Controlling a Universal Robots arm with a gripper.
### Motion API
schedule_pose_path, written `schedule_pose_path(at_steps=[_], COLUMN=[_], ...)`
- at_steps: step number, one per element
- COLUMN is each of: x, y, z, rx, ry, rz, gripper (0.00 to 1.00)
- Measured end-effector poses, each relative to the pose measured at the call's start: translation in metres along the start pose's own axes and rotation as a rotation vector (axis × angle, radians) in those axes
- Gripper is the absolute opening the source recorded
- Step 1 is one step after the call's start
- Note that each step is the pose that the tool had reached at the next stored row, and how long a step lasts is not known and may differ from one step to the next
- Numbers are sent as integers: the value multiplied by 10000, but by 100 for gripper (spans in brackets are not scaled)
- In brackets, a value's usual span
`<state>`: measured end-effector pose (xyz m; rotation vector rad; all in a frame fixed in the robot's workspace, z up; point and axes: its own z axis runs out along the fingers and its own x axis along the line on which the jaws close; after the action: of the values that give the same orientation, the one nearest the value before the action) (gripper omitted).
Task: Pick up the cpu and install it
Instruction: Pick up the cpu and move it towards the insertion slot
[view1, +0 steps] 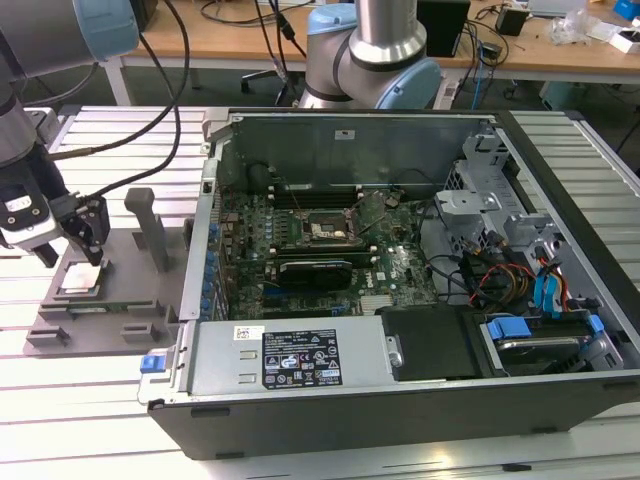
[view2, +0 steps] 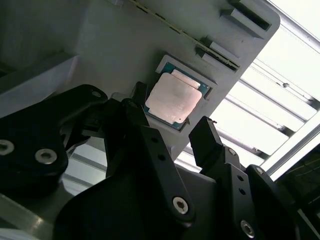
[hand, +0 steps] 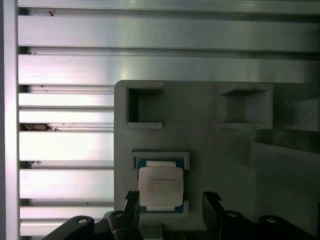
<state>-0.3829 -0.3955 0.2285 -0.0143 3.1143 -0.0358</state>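
exterior view: gripper (view1: 70, 257) released, low over cpu (view1: 80, 278) in grey holder (view1: 110, 305), beside the computer case (view1: 420, 410).
second wrist view: fingers (view2: 205, 137) straddle cpu, apart from it.
first wrist view: cpu sits nearer one finger; closing unevenly could tilt it.

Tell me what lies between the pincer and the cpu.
Nothing. In the first wrist view the open pincer flanks the cpu, which lies in its grey tray, with only bare gaps beside each fingertip.

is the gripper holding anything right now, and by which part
Nothing yet: the open gripper hovers over the cpu, which lies in its grey tray.
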Motion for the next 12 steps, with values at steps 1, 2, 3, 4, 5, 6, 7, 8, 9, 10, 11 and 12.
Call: schedule_pose_path(at_steps=[1,2,3,4,5,6,7,8,9,10,11,12], x=[0,0,0,1,1,1,1,1,1,1,1,2], y=[0,0,0,1,0,1,1,1,1,1,1,1], z=[4,10,15,21,25,29,35,37,42,49,53,61], rx=[0,0,0,0,0,0,0,0,0,-1,-1,0], ry=[0,0,0,-1,0,0,0,0,0,-1,-1,-1], rz=[0,0,0,0,-1,0,0,0,0,0,0,0], gripper=[62,62,62,62,62,62,62,62,62,62,62,62])
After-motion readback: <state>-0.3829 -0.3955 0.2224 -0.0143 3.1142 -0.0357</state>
